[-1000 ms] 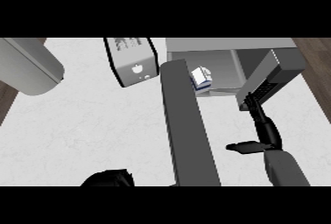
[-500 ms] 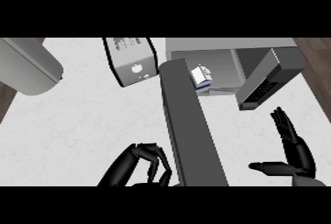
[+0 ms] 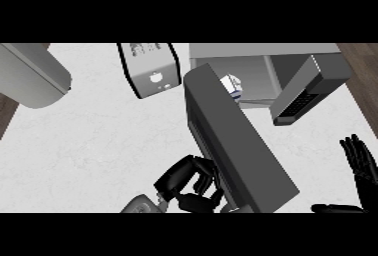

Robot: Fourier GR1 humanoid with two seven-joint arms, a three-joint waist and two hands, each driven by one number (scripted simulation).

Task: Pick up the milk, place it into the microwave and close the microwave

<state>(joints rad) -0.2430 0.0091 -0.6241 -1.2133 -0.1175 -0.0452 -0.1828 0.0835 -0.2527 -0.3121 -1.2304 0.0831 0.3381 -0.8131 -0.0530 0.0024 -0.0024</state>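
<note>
The milk [image 3: 232,85], a small white carton with blue print, stands inside the microwave [image 3: 258,52], just behind the door's hinge end. The microwave door [image 3: 236,145], a long dark grey slab, hangs open and slants toward me. My left hand [image 3: 186,181] is at the door's left face near its free end, fingers curled, knuckles against the door and holding nothing. My right hand [image 3: 359,165] is open at the right edge, fingers up, apart from the microwave. The keypad panel [image 3: 304,97] shows on the microwave's right side.
A white box with a black frame [image 3: 151,70] lies at the back, left of the microwave. A large grey cylinder [image 3: 26,75] lies at the far left corner. White counter [image 3: 88,145] stretches left of the door.
My left hand has risen from the lower edge to the door's left face. The door's free end has swung to the right. My right hand has drawn back toward the right edge.
</note>
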